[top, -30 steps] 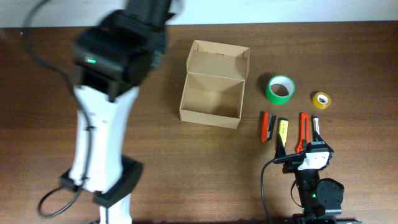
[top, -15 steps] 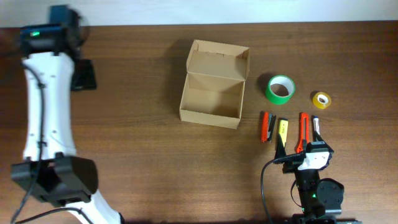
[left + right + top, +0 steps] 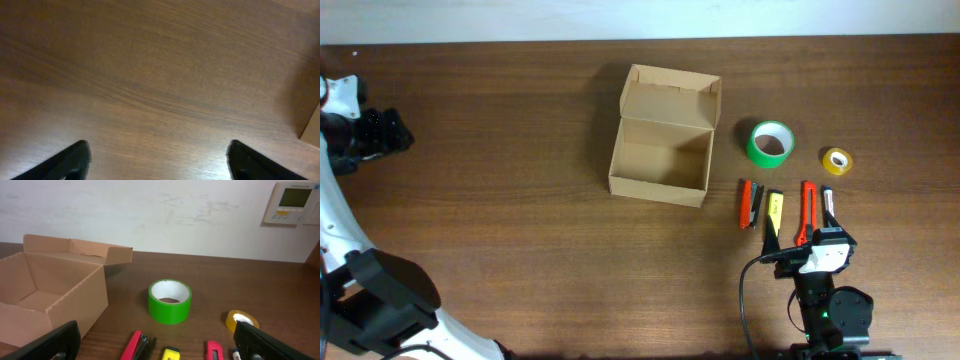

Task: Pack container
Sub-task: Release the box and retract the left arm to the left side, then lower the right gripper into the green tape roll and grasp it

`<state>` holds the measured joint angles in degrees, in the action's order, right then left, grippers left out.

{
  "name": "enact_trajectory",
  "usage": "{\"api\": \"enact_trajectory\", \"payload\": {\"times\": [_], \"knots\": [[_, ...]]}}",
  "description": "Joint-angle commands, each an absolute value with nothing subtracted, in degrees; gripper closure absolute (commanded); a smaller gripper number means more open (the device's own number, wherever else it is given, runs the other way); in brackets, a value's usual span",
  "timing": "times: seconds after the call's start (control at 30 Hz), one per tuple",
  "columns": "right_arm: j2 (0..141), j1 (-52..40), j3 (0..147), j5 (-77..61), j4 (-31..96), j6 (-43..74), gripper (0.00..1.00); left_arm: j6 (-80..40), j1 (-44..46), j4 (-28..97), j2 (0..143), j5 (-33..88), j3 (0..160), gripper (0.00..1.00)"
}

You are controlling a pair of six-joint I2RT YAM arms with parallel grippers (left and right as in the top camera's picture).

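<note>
The container [image 3: 660, 135] is an open tan cardboard box with its flap lid standing up at the back, and it holds nothing. It also shows at the left of the right wrist view [image 3: 50, 297]. My left gripper [image 3: 388, 131] is at the table's far left edge, far from the box. In the left wrist view it [image 3: 159, 157] is open and empty over bare wood, and a box corner [image 3: 313, 127] shows at the right edge. My right gripper [image 3: 817, 247] is held above the table at the front right. In its own view it [image 3: 156, 335] is open and empty.
Right of the box lie a green tape roll [image 3: 771, 143], a small yellow tape roll [image 3: 836, 160], a red stapler [image 3: 750, 203], a yellow-black tool [image 3: 773, 208], an orange cutter [image 3: 807, 210] and a marker [image 3: 828, 205]. A wall stands behind the table [image 3: 150, 210].
My left arm has swung from above the table's left-middle out to the far left edge. The right arm and all objects have not moved.
</note>
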<state>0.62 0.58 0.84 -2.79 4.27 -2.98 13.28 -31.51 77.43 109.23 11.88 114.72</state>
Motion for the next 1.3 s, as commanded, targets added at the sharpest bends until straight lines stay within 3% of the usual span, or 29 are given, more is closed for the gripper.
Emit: {"api": "enact_trajectory", "payload": {"times": [0.0, 0.23, 0.33, 0.53, 0.8, 0.93, 1.27], "knots": [[0.2, 0.1, 0.3, -2.3, 4.3, -2.7, 0.01, 15.9, -31.7, 76.7, 109.1, 15.5, 114.2, 0.00], [0.2, 0.1, 0.3, -3.7, 4.1, -2.0, 0.01, 16.0, -31.6, 76.7, 109.1, 15.4, 114.2, 0.00], [0.2, 0.1, 0.9, -6.3, 3.7, 3.7, 0.01, 16.0, -31.6, 76.7, 109.1, 15.4, 114.2, 0.00], [3.6, 0.1, 9.6, -6.4, 10.3, 6.9, 0.01, 15.9, -31.6, 76.7, 109.1, 15.4, 114.2, 0.00], [36.1, 0.1, 40.2, -7.1, 23.4, 6.9, 0.01, 16.0, -31.6, 76.7, 109.1, 15.4, 114.2, 0.00], [54.6, 0.1, 63.5, -7.1, 35.3, 3.4, 0.01, 16.0, -31.6, 76.7, 109.1, 15.4, 114.2, 0.00], [79.8, 0.1, 93.9, -7.0, 43.2, -0.4, 0.01, 15.9, -31.6, 76.7, 109.1, 15.4, 114.2, 0.00]]}}
